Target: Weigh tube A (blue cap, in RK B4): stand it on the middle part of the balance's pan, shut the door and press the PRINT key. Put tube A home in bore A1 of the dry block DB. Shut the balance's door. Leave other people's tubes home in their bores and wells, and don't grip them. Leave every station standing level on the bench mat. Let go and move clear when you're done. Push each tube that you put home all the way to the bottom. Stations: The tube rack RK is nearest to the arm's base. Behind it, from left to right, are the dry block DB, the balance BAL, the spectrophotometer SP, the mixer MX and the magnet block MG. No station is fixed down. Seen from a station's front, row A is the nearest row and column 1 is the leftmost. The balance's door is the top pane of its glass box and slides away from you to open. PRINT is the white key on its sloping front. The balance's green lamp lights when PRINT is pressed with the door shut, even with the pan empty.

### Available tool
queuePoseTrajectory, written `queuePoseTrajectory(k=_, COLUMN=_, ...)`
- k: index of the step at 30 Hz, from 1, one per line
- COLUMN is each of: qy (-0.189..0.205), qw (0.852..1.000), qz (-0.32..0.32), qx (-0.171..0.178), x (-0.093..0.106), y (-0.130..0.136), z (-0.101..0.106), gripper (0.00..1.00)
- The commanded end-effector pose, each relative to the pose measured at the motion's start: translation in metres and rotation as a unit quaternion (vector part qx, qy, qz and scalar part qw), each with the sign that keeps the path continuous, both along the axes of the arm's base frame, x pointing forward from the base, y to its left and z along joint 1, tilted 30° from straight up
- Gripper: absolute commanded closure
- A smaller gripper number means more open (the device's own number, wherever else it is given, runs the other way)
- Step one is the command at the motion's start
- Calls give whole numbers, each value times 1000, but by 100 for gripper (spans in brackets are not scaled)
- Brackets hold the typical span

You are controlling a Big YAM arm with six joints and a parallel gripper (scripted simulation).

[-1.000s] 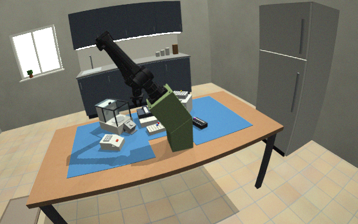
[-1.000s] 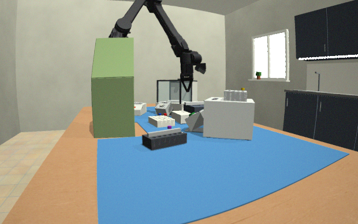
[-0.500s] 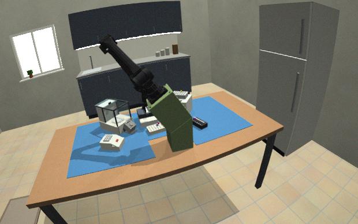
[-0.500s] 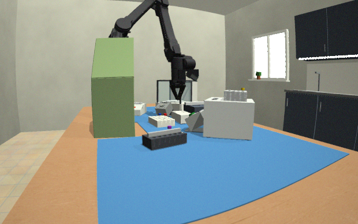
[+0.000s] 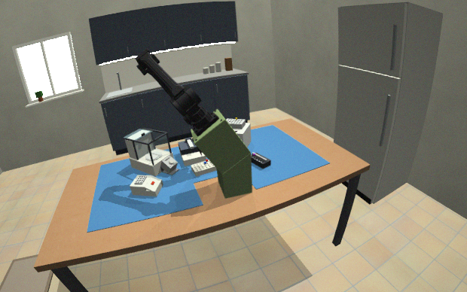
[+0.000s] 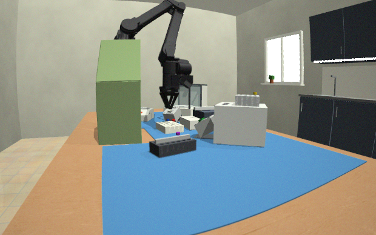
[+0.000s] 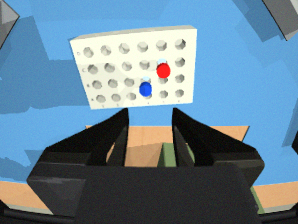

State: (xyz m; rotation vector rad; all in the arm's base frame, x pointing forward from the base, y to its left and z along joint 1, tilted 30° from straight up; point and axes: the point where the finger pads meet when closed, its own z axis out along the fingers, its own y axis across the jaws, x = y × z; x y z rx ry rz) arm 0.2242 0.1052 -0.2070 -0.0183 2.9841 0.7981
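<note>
Wrist view: blue-capped tube in the rack, fingers parted nearby

Small dark marks run along the left and near edges of the cream tube rack (image 5: 203,170) (image 6: 167,129) (image 7: 120,75); they look like row and column labels but are too small to read. Tube A (image 5: 205,162) (image 6: 167,120) (image 7: 145,89), the blue-capped one, stands in bore B4, counted from the rack's near left corner. A red-capped tube (image 5: 206,160) (image 6: 173,120) (image 7: 163,70) stands just beside it, one row back and one column right.

The gripper (image 6: 170,106) (image 7: 150,114) points down with its fingers partway open and only air between them. In the top view it is out of sight.

Behind and left of the rack is the glass-boxed balance (image 5: 139,165) (image 6: 204,94). A white keypad unit (image 5: 148,191) (image 6: 148,115) with a red key stands in front of it; its key legends cannot be read. Toward the other side, a black block (image 5: 261,162) (image 6: 179,147) with a purple-capped tube (image 5: 254,154) (image 6: 177,133) and a tall white box (image 5: 245,135) (image 6: 239,125) share the blue mat (image 5: 124,205) (image 6: 242,182) (image 7: 40,90). The green pedestal (image 5: 235,169) (image 6: 119,112) (image 7: 168,155) blocks part of the top view.
</note>
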Motion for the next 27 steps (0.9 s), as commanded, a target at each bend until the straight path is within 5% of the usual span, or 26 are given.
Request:
queuePoseTrajectory(k=1, qy=-14, qw=999, qz=35, qx=2, x=-23, y=-1, z=-5, gripper=64)
queuePoseTrajectory(k=7, qy=-44, qw=998, qz=43, qx=3, x=6, y=6, z=1, gripper=64)
queuePoseTrajectory(k=12, qy=-10, qw=999, qz=40, qx=1, x=-20, y=4, z=0, gripper=64)
queuePoseTrajectory(k=27, qy=-20, qw=999, qz=31, qx=1, x=-9, y=2, z=2, gripper=64)
